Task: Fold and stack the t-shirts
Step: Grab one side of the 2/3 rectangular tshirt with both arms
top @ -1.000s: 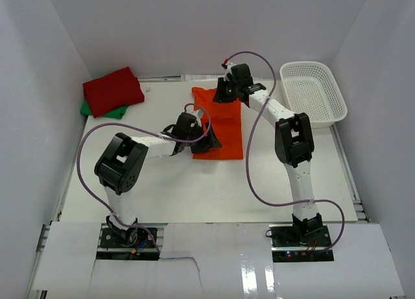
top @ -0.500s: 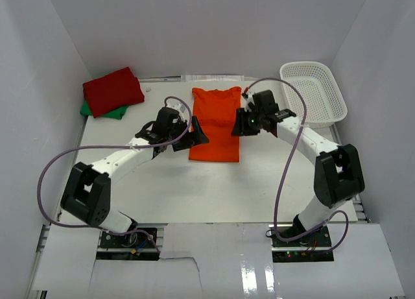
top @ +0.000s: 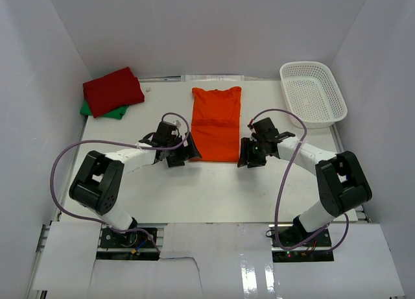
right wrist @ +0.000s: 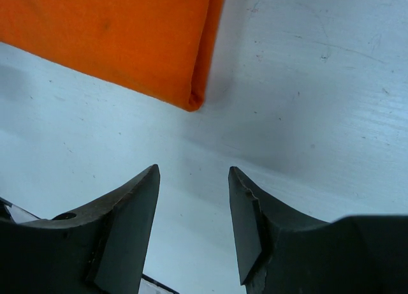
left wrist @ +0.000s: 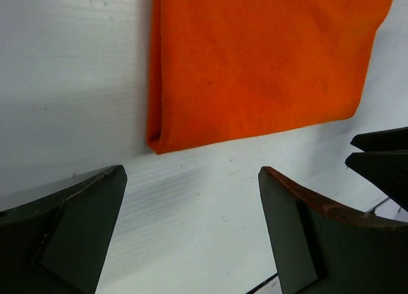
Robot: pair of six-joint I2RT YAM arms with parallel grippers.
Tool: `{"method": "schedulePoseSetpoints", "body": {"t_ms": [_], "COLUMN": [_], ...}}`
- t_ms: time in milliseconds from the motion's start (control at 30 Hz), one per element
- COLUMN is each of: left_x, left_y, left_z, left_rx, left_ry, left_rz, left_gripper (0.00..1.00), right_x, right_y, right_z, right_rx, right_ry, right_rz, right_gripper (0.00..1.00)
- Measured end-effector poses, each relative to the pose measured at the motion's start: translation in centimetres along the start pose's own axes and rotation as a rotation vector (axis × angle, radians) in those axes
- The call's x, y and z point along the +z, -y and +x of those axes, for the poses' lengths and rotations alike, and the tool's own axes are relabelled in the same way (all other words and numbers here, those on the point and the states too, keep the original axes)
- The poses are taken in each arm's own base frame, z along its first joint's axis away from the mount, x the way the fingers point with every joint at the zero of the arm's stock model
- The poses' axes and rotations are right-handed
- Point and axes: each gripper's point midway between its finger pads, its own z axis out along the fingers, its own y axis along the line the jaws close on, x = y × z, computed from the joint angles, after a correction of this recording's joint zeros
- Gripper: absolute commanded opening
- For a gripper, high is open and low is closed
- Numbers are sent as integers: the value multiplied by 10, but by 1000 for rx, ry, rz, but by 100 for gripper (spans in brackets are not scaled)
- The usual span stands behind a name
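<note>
The orange t-shirt [top: 216, 122] lies flat as a long folded strip in the middle of the table. Its near left corner shows in the left wrist view [left wrist: 255, 64], its near right corner in the right wrist view [right wrist: 121, 39]. My left gripper [top: 188, 154] is open and empty on the table just short of the near left corner. My right gripper [top: 245, 155] is open and empty just short of the near right corner. The folded red t-shirt [top: 112, 90] lies on the green t-shirt [top: 98, 111] at the far left.
A white mesh basket [top: 312, 93] stands at the far right. White walls close in the table on the left, back and right. Purple cables loop over both arms.
Both grippers have let go of the orange shirt and pulled back toward me to its near corners. The shirt now lies straighter and flat on the table.
</note>
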Motion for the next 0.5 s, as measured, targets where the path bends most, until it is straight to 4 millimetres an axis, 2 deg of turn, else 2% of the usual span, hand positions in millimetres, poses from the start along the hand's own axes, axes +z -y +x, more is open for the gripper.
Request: {"method": "schedulePoseSetpoints", "body": {"t_ms": [100, 233, 400, 500], "left_x": [5, 10, 16, 17], "left_y": [4, 6, 6, 6], "left_z": [-7, -14, -19, -22], "left_rx": [1, 4, 7, 10], "left_ry": [22, 46, 62, 71], "left_rz": [19, 29, 27, 24], "left_gripper": [96, 85, 83, 81], "right_x": [5, 17, 29, 34], "right_y": [-1, 3, 1, -1], "right_z": [-4, -7, -20, -28], "right_rx": [5, 9, 12, 8], "right_ry": [13, 14, 25, 46], "right_rz": [-6, 2, 0, -9], "right_gripper": [52, 50, 46, 39]}}
